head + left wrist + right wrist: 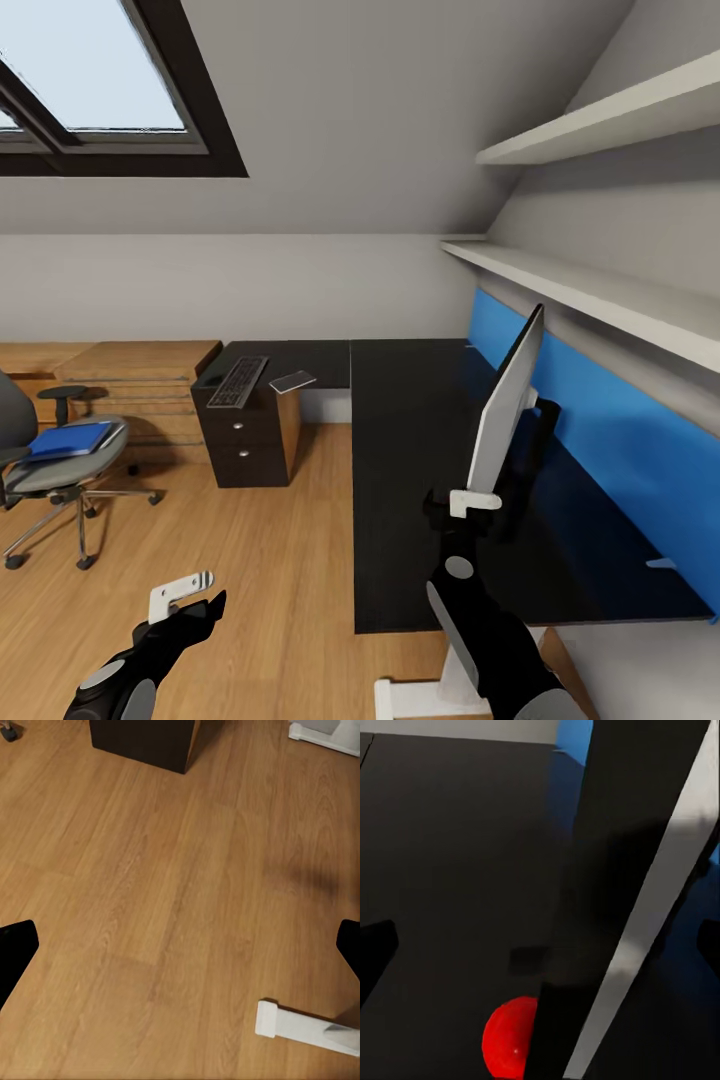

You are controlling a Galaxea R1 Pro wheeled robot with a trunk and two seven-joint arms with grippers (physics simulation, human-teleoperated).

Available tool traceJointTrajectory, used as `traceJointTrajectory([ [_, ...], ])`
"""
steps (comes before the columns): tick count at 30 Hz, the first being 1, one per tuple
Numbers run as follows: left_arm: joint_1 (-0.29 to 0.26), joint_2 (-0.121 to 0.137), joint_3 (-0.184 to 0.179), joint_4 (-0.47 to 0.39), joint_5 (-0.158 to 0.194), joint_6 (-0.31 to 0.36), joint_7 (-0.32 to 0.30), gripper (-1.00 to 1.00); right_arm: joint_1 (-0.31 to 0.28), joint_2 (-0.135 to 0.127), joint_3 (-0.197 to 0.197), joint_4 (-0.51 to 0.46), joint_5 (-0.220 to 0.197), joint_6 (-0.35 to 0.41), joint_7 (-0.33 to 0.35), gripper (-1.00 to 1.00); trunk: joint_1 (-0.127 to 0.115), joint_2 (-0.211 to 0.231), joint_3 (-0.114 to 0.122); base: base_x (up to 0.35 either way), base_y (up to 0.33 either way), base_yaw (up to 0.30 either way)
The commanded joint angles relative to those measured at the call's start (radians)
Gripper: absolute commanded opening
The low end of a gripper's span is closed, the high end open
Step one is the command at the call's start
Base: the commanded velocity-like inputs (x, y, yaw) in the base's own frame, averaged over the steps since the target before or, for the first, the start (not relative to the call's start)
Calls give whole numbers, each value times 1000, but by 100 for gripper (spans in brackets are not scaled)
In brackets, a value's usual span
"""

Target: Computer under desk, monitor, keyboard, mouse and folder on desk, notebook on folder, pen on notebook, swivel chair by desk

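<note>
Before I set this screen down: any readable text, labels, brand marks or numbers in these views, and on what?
None readable.
The wide flat monitor held at the right gripper: no logo or label shows on its edge or back.
The slim silver-grey keyboard with black keys on the black-topped desk: key legends too small to read.
The bright blue folder on the grey swivel chair: plain cover.
</note>
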Motion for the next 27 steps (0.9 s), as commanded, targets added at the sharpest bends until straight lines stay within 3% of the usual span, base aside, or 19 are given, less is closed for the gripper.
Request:
traceJointTrajectory([
  [1,0,0,-1,-2,11,4,8,100,-1,-1,-1,-1,-2,6,-7,100,0,-1,-1,23,0,0],
  [14,0,0,-2,-2,11,4,8,100,-1,-12,-43,-3,-3,7,-7,100,0,-1,-1,6,0,0],
  [20,0,0,-2,-2,11,4,8,100,-1,-18,-85,-4,-3,8,-13,100,0,-1,-1,0,0,0],
  [27,0,0,-2,-2,11,5,8,100,-1,-19,-95,-3,-3,9,-14,100,0,-1,-1,-80,-118,0],
])
